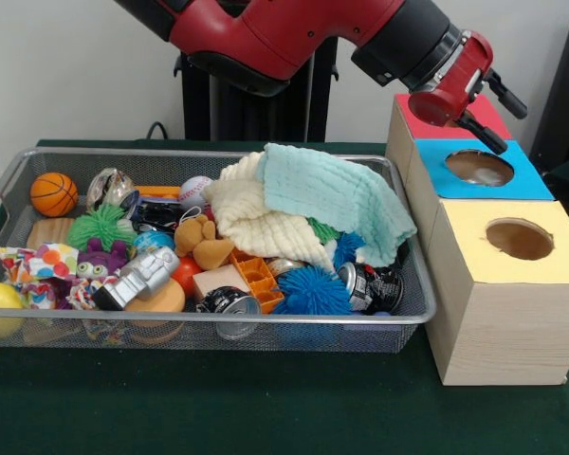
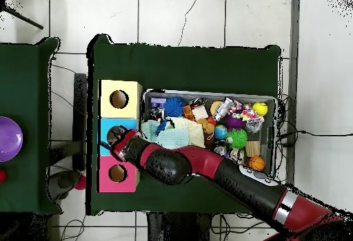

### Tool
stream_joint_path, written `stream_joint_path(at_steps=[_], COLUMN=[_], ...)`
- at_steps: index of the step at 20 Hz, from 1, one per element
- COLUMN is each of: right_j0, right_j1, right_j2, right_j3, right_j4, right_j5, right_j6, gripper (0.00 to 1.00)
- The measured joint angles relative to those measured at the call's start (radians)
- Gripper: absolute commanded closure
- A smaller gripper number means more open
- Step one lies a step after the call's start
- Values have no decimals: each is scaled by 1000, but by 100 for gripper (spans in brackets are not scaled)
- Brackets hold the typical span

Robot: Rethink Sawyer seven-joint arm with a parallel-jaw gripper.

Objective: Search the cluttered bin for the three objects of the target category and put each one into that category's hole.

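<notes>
Underneath, green table (image 1: pixel 266 408) bears bin (image 1: pixel 218 318), boxes (image 1: pixel 507 313).

No readable text, label, brand or number anywhere: print on the dark metal cans (image 1: pixel 372 284) in the silver wire-mesh bin (image 1: pixel 412 313) is too small to make out.

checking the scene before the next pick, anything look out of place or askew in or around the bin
Mostly ordinary clutter. One oddity: the pale blue cloth hangs over the bin rim at the corner nearest the boxes, hiding what lies under it. The gripper hangs over the blue-topped box, not the bin. Nothing looks spilled or broken.
</notes>
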Motion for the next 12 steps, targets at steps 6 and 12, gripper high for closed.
stream_joint_path(at_steps=[6,12], right_j0=[0,0], right_j1=[0,-5], right_j2=[0,0], right_j3=[0,-4], right_j4=[0,-8], right_j5=[0,0], right_j6=[0,0], gripper=[0,0])
